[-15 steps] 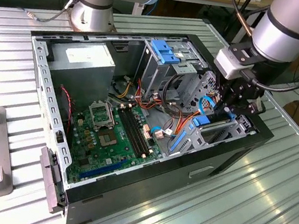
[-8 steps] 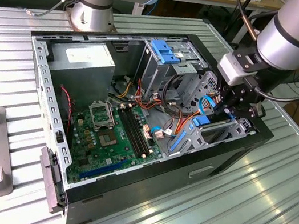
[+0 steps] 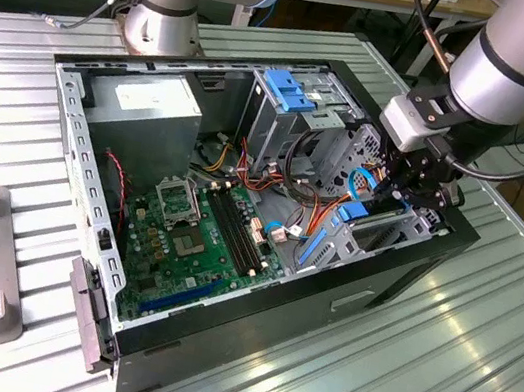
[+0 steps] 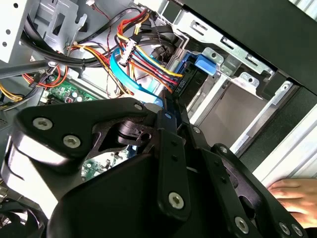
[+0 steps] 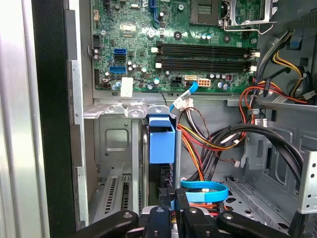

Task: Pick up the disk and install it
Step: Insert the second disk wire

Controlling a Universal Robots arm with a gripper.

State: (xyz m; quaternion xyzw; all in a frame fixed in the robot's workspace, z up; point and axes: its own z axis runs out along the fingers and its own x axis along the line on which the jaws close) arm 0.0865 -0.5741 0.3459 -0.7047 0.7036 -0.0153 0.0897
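Observation:
The disk (image 5: 166, 174) stands on edge in the drive bay at the open computer case's (image 3: 401, 271) corner on the exterior view's right. Its blue plastic rail (image 5: 161, 141) runs along one edge, beside the bay's metal wall. My gripper (image 5: 173, 202) reaches down into that corner (image 3: 397, 191), with its black fingers (image 4: 171, 116) closed narrowly on the disk's near end. In the second wrist view the disk (image 4: 184, 84) and a blue tab (image 4: 204, 64) lie just beyond the fingertips. The gripper's body hides the rest of the disk.
Bundled red, yellow and black cables (image 5: 213, 139) and a blue flat cable (image 5: 203, 191) crowd the bay's side. The motherboard (image 3: 199, 236), a power supply (image 3: 147, 100) and a drive cage with a blue bracket (image 3: 289, 89) fill the case. A hand (image 4: 292, 193) rests on the table outside the case.

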